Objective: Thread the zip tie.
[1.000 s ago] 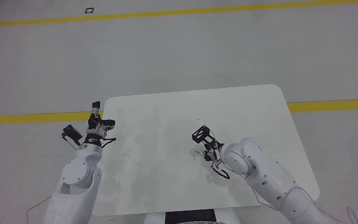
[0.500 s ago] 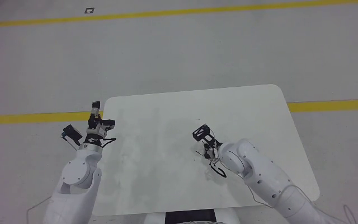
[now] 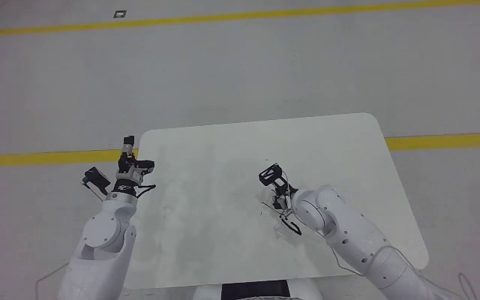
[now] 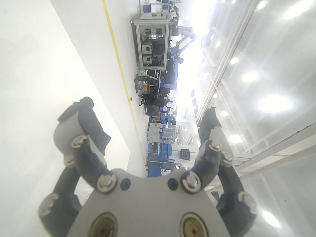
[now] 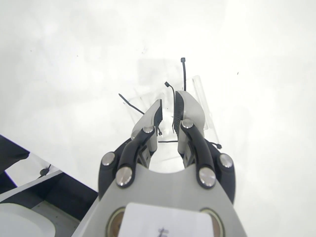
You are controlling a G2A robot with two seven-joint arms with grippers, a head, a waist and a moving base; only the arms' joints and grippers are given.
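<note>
Several black zip ties lie in a shallow clear tray (image 5: 205, 104) on the white table (image 3: 225, 150). One long tie (image 5: 184, 72) sticks out past the tray's far side, and another (image 5: 130, 106) lies off to the side. A short curved tie (image 5: 169, 90) runs into the narrow gap between the fingers of my right gripper (image 5: 167, 98). That gripper is open a little and points down just above the tray. In the top view it (image 3: 282, 208) is right of the table's middle. My left gripper (image 4: 147, 108) is wide open and holds nothing, raised beside the table's left edge (image 3: 127, 148).
The table edge (image 5: 29, 152) shows well behind the right gripper. Bare white tabletop (image 3: 202, 195) lies between the two arms. Yellow floor lines (image 3: 225, 16) run behind and beside the table.
The right arm has shifted slightly toward the table's middle over the zip ties. The left arm has stayed still.
</note>
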